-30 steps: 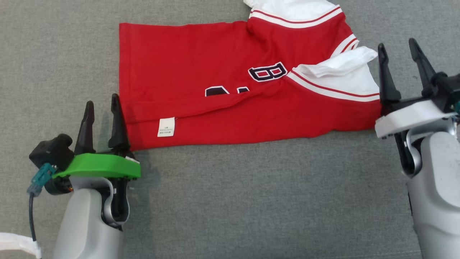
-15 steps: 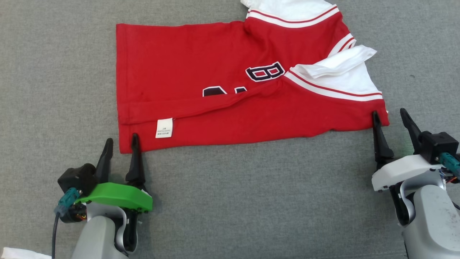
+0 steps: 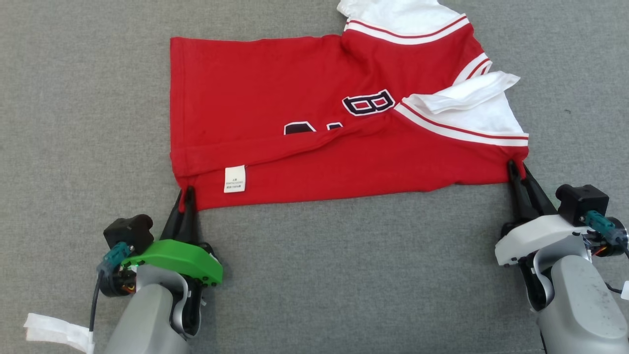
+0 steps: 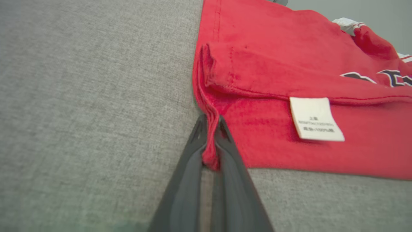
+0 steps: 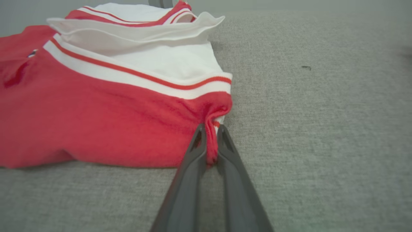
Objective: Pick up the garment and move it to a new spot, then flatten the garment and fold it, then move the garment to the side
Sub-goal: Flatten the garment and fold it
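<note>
A grey woven tabletop (image 3: 344, 275) carries everything here. Far to the left of the garment (image 3: 275, 98), nearer the camera than its near edge, a small white strip (image 3: 51, 332) sits by the left arm's cable. The left gripper (image 3: 187, 194), with a green cover behind its fingers, sits at the garment's near left corner. Its two dark fingers are pressed together on the bunched red hem there, and the left wrist view shows the cloth pinched between the tips. Just right of that corner, a small white tag (image 3: 235, 178) lies on the garment's near fold. The garment itself is a red jersey lying mostly flat on the tabletop, with its near part folded over along its length. Dark, white-outlined lettering (image 3: 368, 102) shows at the garment's middle, partly hidden under the fold. White sleeves (image 3: 467, 115) with red-and-white trim lie rumpled at the garment's right end. The right gripper (image 3: 517, 169), with a white cover, sits at the garment's near right corner, its fingers closed tight on a pucker of red cloth just below the striped trim.
</note>
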